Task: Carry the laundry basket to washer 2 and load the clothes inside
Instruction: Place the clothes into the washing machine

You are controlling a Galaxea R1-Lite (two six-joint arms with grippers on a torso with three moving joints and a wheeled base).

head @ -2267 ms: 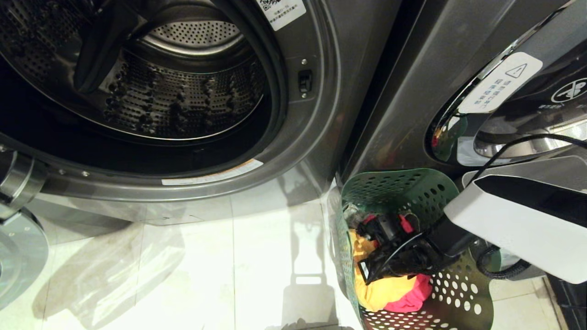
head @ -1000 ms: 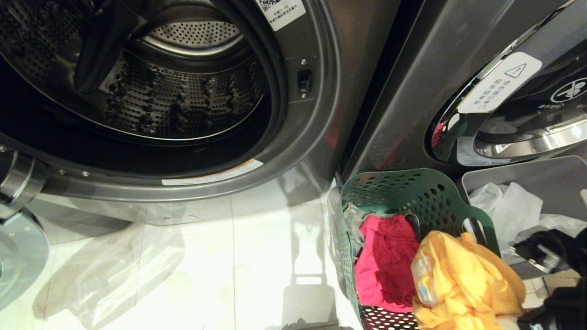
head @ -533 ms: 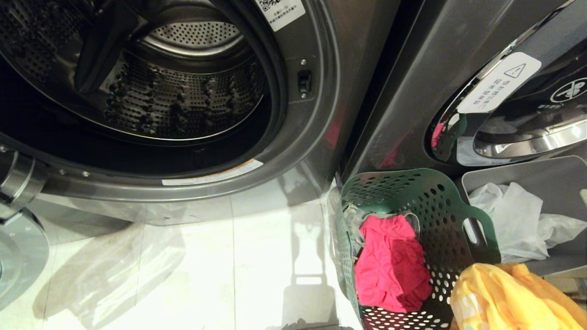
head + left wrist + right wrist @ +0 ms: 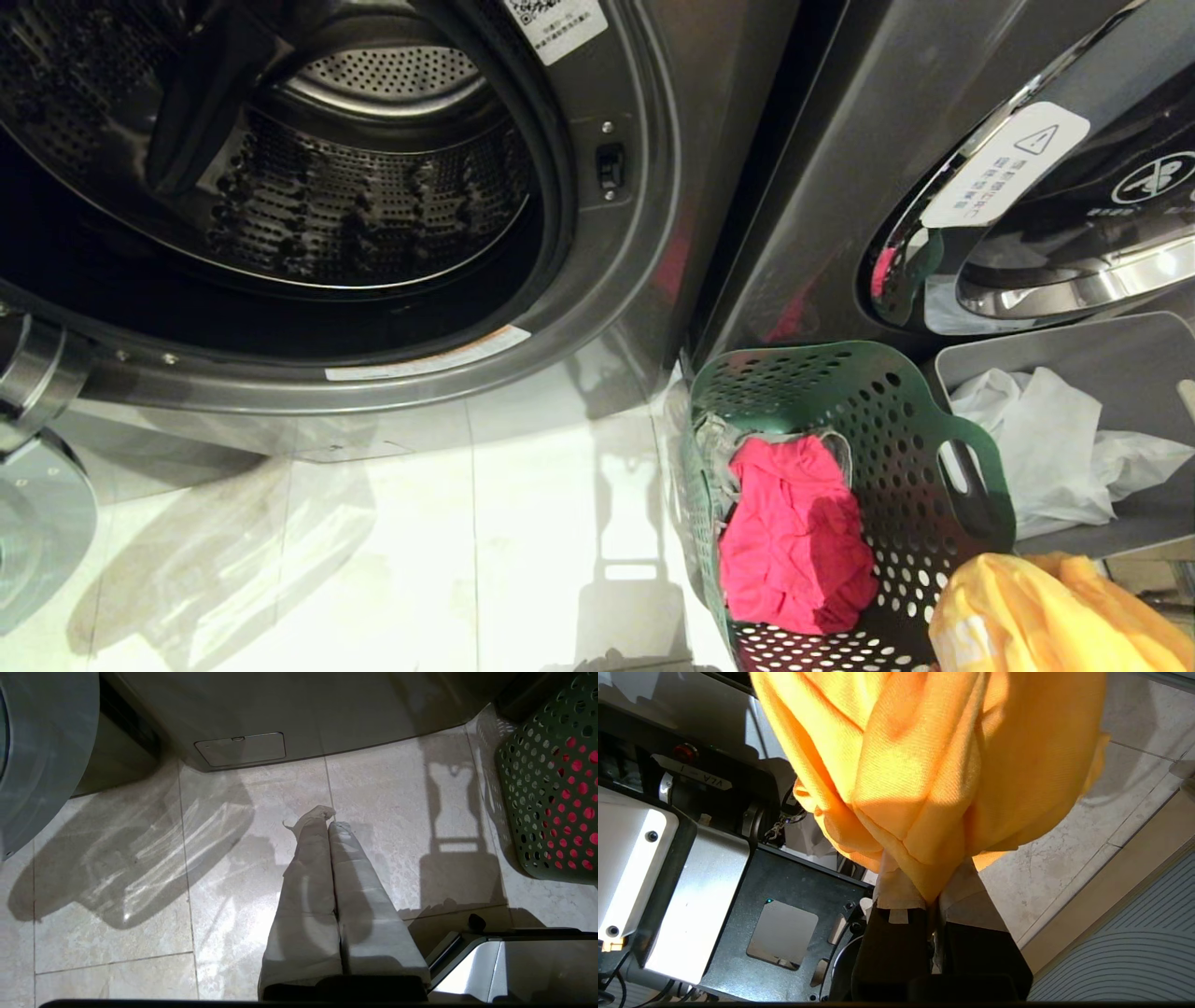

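The green perforated laundry basket (image 4: 878, 420) stands on the floor at the lower right, against the machines, with a pink garment (image 4: 794, 546) inside. It also shows at the edge of the left wrist view as the basket (image 4: 551, 788). My right gripper (image 4: 931, 891) is shut on a yellow garment (image 4: 934, 765), which hangs bunched beside the basket at the head view's bottom right corner as yellow cloth (image 4: 1046, 616). The washer (image 4: 597, 280) at the upper left has its door open, showing the drum (image 4: 355, 196). My left gripper (image 4: 329, 819) hangs shut and empty above the floor tiles.
A second machine with a closed glass door (image 4: 1046, 233) stands to the right. A grey bin (image 4: 1102, 355) with white cloth (image 4: 1036, 439) sits beside the basket. The open washer door (image 4: 37, 504) juts in at the far left. My own base (image 4: 714, 882) lies below the yellow garment.
My right gripper has lifted the yellow garment out of the basket and drawn it back toward the bottom right corner. The pink garment is now uncovered. The view has shifted slightly.
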